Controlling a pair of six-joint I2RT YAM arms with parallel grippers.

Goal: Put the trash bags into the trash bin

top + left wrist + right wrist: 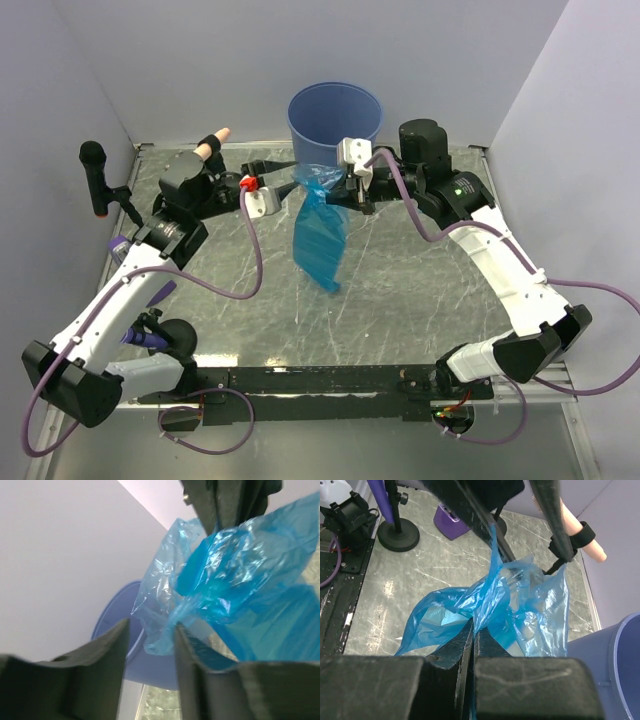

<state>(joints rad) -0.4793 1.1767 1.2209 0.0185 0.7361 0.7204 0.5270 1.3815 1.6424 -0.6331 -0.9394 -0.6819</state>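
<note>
One trash bag (320,235) hangs in the air from the right gripper (472,637), whose fingers are pressed together on a bunched fold of film near the bag's top. Most of the bag trails below that grip toward the table. The left gripper (150,650) faces it with fingers spread, and a loose corner of film lies right at the mouth of the gap — not pinched yet. The trash bin (335,135) stands just beyond both grippers, its rim close behind the held fold.

To do this step well, I judge the left gripper should ease forward until film sits deep between its fingers before closing, because thin, glossy film caught only at the tips could slide out. Both grips can then lift together — high enough for the dangling tail to clear the rim — and carry it over the opening before letting go.
</note>
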